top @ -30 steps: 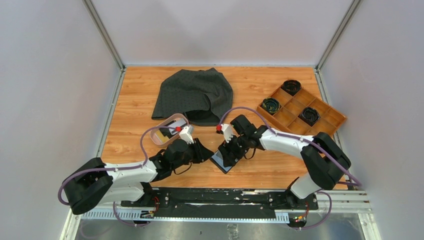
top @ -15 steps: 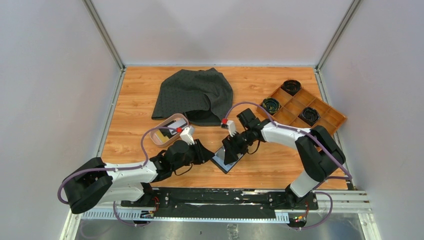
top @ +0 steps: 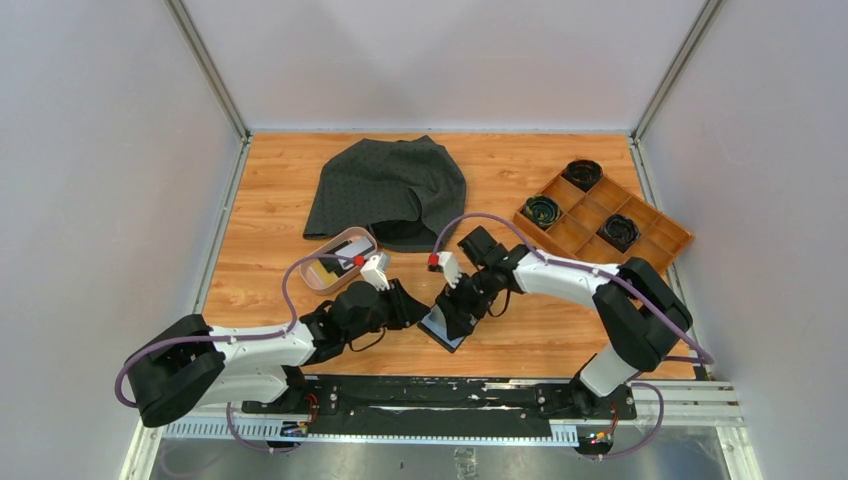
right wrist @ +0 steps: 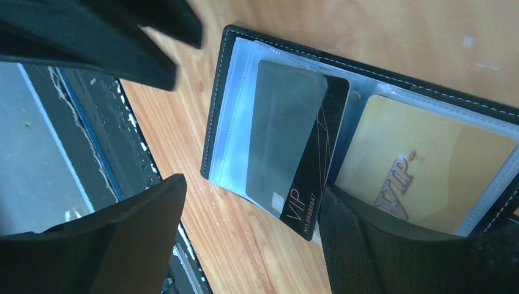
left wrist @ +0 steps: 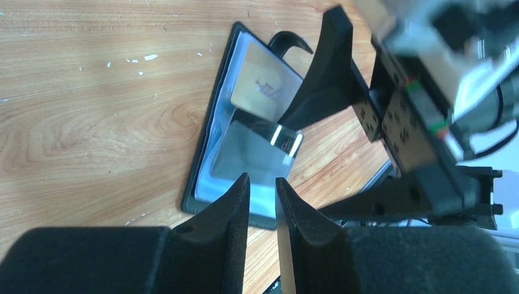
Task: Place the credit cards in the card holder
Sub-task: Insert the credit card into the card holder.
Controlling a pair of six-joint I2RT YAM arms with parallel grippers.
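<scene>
Credit cards [right wrist: 422, 165] logged in and on opened card holder [right wrist: 221, 92]

The card holder, a small black leather-like bifold with clear greyish-blue pockets, was seen lying open on the wooden table [top: 270, 215], near the front edge and between the two grippers. A gold card marked VIP was seated in one pocket. On the other half, a black card [right wrist: 309, 202] with VIP lettering was laid tilted. Whether any of it was inside the pocket could not be told. The black card's lower corner was seen sticking past the holder's edge, just beside one finger [right wrist: 367, 245] of the right gripper [right wrist: 252, 187]. The right gripper was held just over that half with jaws spread wide and nothing clamped. The left gripper [left wrist: 262, 190] was pointed at the holder's end, its fingers nearly together with a thin gap and nothing between them. More cards, among them a yellowish card [top: 322, 270], were seen in the shallow pink oval dish [top: 345, 232] behind the left gripper. A crumpled dark grey cloth [top: 390, 185] was noted at the back and a wooden compartment tray [top: 655, 240] at the back right, both well apart from the holder.
</scene>
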